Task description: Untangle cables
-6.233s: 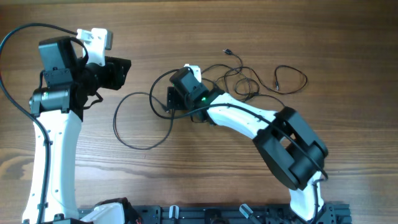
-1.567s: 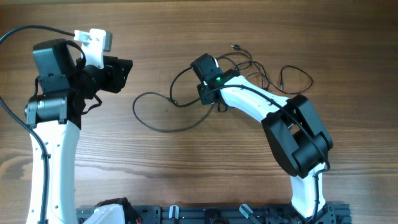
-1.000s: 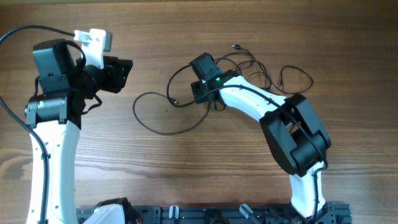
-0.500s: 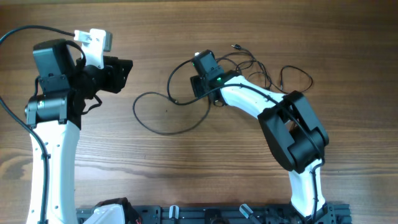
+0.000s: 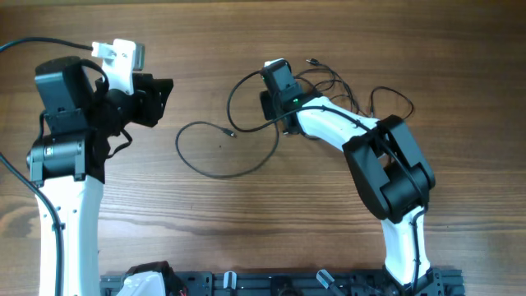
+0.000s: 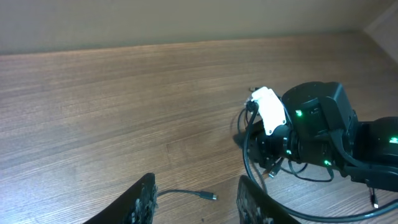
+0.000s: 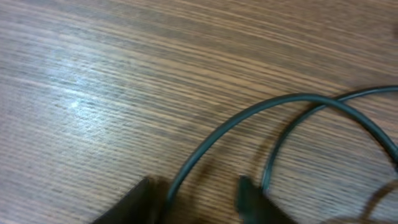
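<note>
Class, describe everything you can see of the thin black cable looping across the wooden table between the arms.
The thin black cable is a flexible, rubbery-looking wire. It lies flat on the wooden table in one wide open loop. Its free end carries a small plug; the other runs to the right gripper.

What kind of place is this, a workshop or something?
Probably a robotics lab test bench: a left arm and right arm stand at a plain wooden table, with thin black cables strewn on it.
</note>
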Tool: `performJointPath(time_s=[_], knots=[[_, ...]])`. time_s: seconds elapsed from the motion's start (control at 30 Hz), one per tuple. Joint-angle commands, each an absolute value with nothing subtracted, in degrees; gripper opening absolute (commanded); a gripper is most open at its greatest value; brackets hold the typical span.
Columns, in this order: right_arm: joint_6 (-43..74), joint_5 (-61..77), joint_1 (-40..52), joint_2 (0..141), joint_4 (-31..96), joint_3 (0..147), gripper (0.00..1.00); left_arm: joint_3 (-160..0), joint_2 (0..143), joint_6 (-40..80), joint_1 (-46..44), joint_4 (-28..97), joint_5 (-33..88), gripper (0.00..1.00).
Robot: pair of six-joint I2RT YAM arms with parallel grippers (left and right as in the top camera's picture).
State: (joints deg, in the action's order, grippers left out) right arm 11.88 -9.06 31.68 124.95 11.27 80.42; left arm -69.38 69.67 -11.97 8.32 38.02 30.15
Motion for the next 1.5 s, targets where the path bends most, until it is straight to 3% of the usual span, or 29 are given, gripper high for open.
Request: performJointPath(time_s=[0.0, 0.17, 0.33, 0.7, 1.13, 1.47], knots=[[13.2, -6.9, 31.4, 128.9, 14.5, 79.6, 0.05, -70.2, 68.9, -13.1, 8.5, 38.2, 31.5, 0.45], [16.4, 1.4, 31.4, 129.0, 17.7, 79.6, 0.05, -70.2, 68.9, -13.1, 8.5, 38.8, 31.5, 0.45], [18.3, 18.7, 31.7, 126.7, 12.7, 79.7, 0.05, -70.2, 68.9, -13.1, 8.5, 39.1, 31.5, 0.45], [14.5, 18.9, 30.9, 106.9, 16.9, 84.8, 0.05, -70.2, 68.9, -13.1, 8.5, 39.1, 31.5, 0.46], [10.5, -7.6, 30.9, 97.5, 47.0, 106.8, 0.05, -70.2, 68.9, -13.1, 8.5, 39.4, 31.5, 0.46], [10.5, -11.0, 28.7, 97.5, 61.0, 126.2, 0.04, -70.2, 68.9, -13.1, 8.5, 39.9, 31.5, 0.47]])
